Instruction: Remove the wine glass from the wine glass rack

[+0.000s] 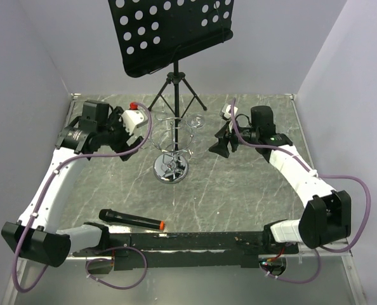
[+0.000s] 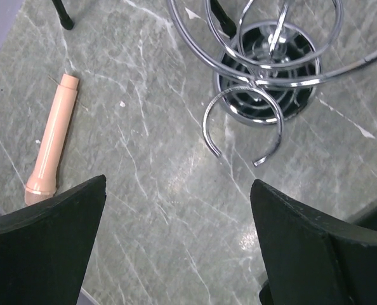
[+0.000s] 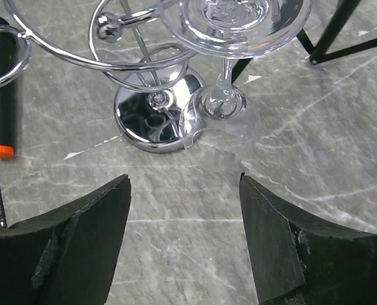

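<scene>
**Both grippers open, glass still on the rack**

You're working on the grey marbled table (image 1: 239,190), with the black perforated music stand on its tripod (image 1: 172,32) at the top centre of the overhead frame, well out of play. Your left gripper (image 2: 179,184) hovers left of centre, jaws spread and empty. The right gripper (image 3: 183,180) is less wide but also empty, and it faces the target, so I'd judge it the one to go in.

The chrome wire rack with the round shiny base (image 1: 171,168) stands mid-frame. The clear wine glass (image 3: 223,105) hangs upside down on its right side, foot caught in a wire ring and bowl just above the table. The black microphone with the orange tip (image 1: 131,220) lies lower left.
</scene>
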Controlling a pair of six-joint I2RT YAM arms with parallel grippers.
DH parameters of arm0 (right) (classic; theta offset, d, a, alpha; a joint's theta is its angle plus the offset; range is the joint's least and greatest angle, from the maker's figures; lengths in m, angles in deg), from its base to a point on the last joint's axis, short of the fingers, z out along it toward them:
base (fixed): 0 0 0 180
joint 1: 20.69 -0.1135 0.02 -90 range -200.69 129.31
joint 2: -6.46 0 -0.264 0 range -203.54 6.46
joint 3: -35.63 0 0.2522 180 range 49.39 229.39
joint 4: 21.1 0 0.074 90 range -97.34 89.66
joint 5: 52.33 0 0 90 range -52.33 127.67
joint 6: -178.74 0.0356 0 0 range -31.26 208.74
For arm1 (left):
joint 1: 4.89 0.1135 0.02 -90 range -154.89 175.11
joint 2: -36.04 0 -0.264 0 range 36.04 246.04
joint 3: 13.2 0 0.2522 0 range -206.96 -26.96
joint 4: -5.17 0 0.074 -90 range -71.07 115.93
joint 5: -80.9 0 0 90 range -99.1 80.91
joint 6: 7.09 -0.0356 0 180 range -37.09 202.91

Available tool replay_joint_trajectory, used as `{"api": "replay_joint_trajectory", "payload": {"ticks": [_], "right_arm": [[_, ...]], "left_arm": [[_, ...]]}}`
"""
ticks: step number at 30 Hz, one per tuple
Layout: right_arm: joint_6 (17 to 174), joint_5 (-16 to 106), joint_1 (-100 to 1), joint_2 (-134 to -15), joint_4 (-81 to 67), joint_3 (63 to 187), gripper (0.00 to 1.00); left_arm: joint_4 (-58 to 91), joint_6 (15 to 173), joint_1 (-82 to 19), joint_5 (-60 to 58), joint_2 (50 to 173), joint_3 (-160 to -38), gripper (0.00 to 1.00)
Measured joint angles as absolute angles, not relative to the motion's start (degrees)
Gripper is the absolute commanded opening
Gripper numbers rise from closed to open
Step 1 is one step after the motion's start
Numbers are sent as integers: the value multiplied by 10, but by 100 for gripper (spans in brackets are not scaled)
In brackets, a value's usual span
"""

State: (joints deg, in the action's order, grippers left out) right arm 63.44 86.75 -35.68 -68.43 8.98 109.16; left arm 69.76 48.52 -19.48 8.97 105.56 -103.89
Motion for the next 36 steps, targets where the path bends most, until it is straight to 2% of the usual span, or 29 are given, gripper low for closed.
{"api": "replay_joint_trajectory", "payload": {"ticks": [13, 29, 36], "right_arm": [[679, 890, -357, -730, -42, 1081, 72], [763, 949, -357, -811, -307, 1035, 62], [784, 973, -357, -836, -363, 1033, 57]], "left_arm": [[731, 490, -185, 53, 1020, -1025, 100], [758, 554, -159, 1, 1003, -1022, 100], [767, 562, -156, -6, 1025, -1041, 100]]}}
